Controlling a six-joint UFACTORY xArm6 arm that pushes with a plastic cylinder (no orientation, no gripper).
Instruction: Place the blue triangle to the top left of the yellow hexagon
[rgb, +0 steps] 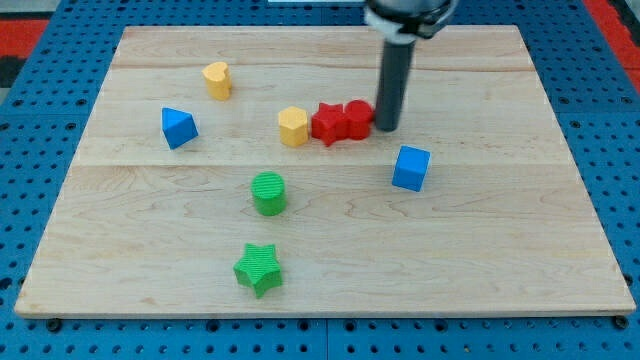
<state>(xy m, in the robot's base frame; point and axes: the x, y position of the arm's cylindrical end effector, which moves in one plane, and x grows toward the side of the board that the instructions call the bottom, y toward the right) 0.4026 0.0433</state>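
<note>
The blue triangle (178, 127) lies at the view's left on the wooden board (320, 270). The yellow hexagon (293, 127) lies near the middle, well to the right of the triangle and level with it. My tip (386, 128) rests on the board at the right side of two red blocks, touching or nearly touching the right one, and far right of the blue triangle.
A red star (327, 122) and a red round block (356, 118) sit in a row right of the hexagon. A yellow block (217, 79) is upper left. A blue cube (410, 167), green cylinder (268, 192) and green star (259, 268) lie lower.
</note>
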